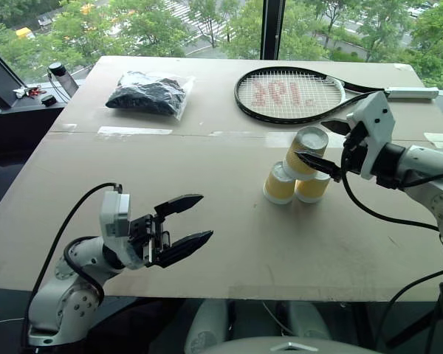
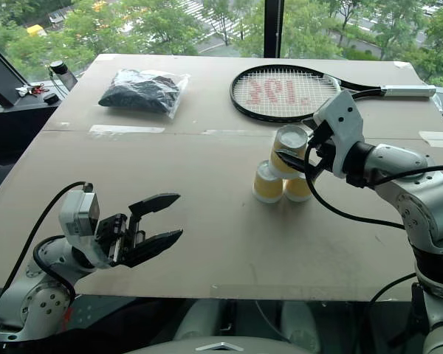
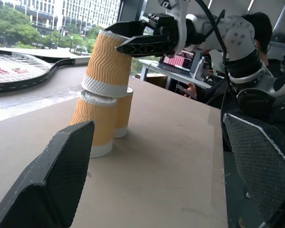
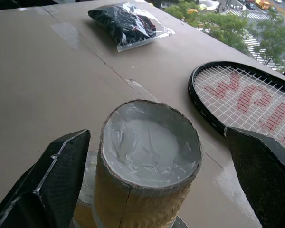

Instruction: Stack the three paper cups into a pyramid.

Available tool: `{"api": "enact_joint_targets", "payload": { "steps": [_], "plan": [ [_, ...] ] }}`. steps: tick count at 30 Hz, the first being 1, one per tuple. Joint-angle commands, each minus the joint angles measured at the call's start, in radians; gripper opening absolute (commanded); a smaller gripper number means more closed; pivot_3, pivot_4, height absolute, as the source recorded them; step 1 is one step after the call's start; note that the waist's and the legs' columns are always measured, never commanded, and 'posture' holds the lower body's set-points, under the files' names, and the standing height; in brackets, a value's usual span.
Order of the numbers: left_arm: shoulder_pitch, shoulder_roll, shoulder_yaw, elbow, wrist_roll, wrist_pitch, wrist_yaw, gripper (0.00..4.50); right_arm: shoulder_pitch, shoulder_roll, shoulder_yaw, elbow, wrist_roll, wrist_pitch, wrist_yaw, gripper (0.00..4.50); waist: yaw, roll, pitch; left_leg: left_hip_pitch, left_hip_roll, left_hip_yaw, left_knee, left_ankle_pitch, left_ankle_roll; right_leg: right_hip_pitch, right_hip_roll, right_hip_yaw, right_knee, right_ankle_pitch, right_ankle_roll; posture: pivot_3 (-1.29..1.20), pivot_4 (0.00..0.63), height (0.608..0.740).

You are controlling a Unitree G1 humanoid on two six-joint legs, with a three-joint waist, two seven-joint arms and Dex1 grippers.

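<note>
Release step: right gripper jaws wide apart either side of top cup, gripping nothing, cup sitting upside down on two base cups just below; left gripper open, empty, well apart; next: retreat without nudging stack.

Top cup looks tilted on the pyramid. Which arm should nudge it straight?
Right, probably. The right gripper stands open around the top cup, which leans on the two lower cups. The left gripper is open, well away.
</note>
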Motion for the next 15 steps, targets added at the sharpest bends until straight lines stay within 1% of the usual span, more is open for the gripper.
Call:
{"api": "enact_joint_targets", "payload": {
  "steps": [1, 2, 5, 8, 11, 13, 15],
  "plan": [
    [-0.001, -0.005, 0.027, 0.0, -0.011, 0.023, 0.074, 4.5, 0.096, -0.038, -0.18, -0.1, 0.112, -0.075, 0.119, 4.47, 0.003, 0.0, 0.0, -0.001, 0.0, -0.001, 0.0, 0.0, 0.0, 0.0, 0.0, -0.001, 0.0, 0.0, 0.0, 0.0, 0.15, 0.74],
    [-0.003, -0.007, 0.028, 0.003, -0.017, 0.035, 0.096, 4.5, 0.129, -0.045, -0.21, -0.11, 0.127, -0.092, 0.142, 4.47, 0.005, 0.0, 0.0, -0.001, 0.0, -0.001, 0.0, 0.0, 0.0, 0.0, 0.0, -0.001, -0.001, 0.0, 0.0, 0.0, 0.15, 0.74],
    [0.007, 0.004, 0.052, 0.015, 0.001, 0.076, 0.194, 4.5, 0.362, -0.03, -0.347, -0.084, 0.096, -0.218, 0.266, 4.47, 0.008, -0.002, -0.001, -0.001, 0.0, -0.002, 0.0, 0.0, 0.0, 0.0, 0.0, -0.002, -0.001, 0.0, 0.0, 0.0, 0.15, 0.74],
    [0.05, 0.018, 0.074, 0.013, 0.028, 0.089, 0.234, 4.5, 0.599, -0.009, -0.444, -0.034, 0.045, -0.341, 0.39, 4.47, 0.011, -0.001, -0.001, -0.002, 0.0, -0.003, 0.001, 0.0, 0.0, 0.001, 0.0, -0.003, -0.001, 0.0, 0.0, 0.0, 0.15, 0.74],
    [0.094, 0.017, 0.087, 0.009, 0.065, 0.075, 0.257, 4.5, 0.753, 0.02, -0.488, 0.023, 0.013, -0.429, 0.454, 4.47, 0.013, -0.001, -0.001, 0.001, 0.0, -0.003, 0.0, 0.0, 0.0, 0.003, 0.0, -0.003, -0.001, 0.0, 0.0, 0.0, 0.15, 0.74],
    [0.124, 0.011, 0.1, 0.017, 0.077, 0.071, 0.271, 4.5, 0.845, 0.049, -0.481, 0.08, -0.036, -0.493, 0.475, 4.47, 0.012, -0.001, -0.001, 0.003, 0.0, -0.001, 0.0, 0.0, 0.0, 0.003, 0.0, -0.001, 0.0, 0.0, 0.0, 0.0, 0.15, 0.74],
    [0.137, 0.016, 0.097, 0.03, 0.102, 0.075, 0.285, 4.5, 0.89, 0.067, -0.451, 0.117, -0.083, -0.558, 0.478, 4.47, 0.012, -0.002, -0.001, 0.006, 0.0, -0.001, 0.0, 0.0, 0.0, 0.006, 0.0, -0.001, 0.0, 0.0, -0.001, 0.0, 0.15, 0.74]
  ]
}}
